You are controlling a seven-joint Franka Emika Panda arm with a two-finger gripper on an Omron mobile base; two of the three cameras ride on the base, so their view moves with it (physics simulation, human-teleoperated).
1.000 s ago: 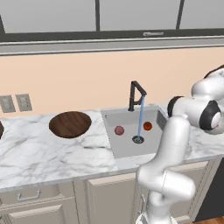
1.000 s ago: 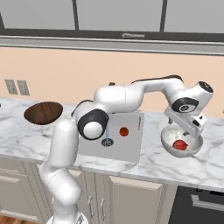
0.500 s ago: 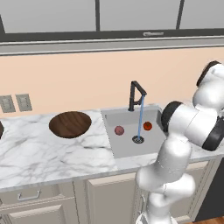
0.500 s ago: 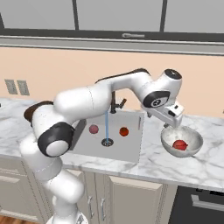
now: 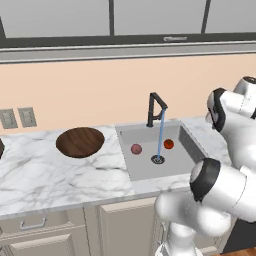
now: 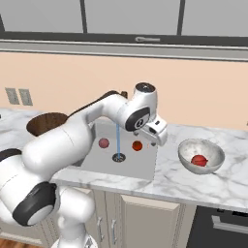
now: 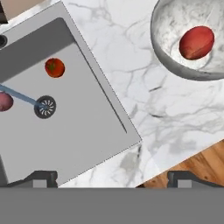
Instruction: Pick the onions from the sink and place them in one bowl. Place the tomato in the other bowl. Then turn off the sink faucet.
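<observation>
Here we see the pale bowl (image 6: 201, 156) on the marble surface (image 6: 184, 181) to the right of the sink (image 6: 121, 155), with the deep red onion (image 6: 198, 160) lying inside it. In the sink, the mauve onion (image 6: 103, 143) and the tomato (image 6: 137, 145) lie on either side of the drain (image 7: 45, 106), where the water stream (image 5: 160, 134) from the black faucet (image 5: 154, 107) lands. The wooden bowl (image 5: 80, 142) sits on the surface left of the sink. Our hand (image 6: 156, 135) hangs above the sink's right edge, between the sink and the pale bowl, fingers spread wide and holding nothing. Bare marble lies between the sink rim and the pale bowl.
</observation>
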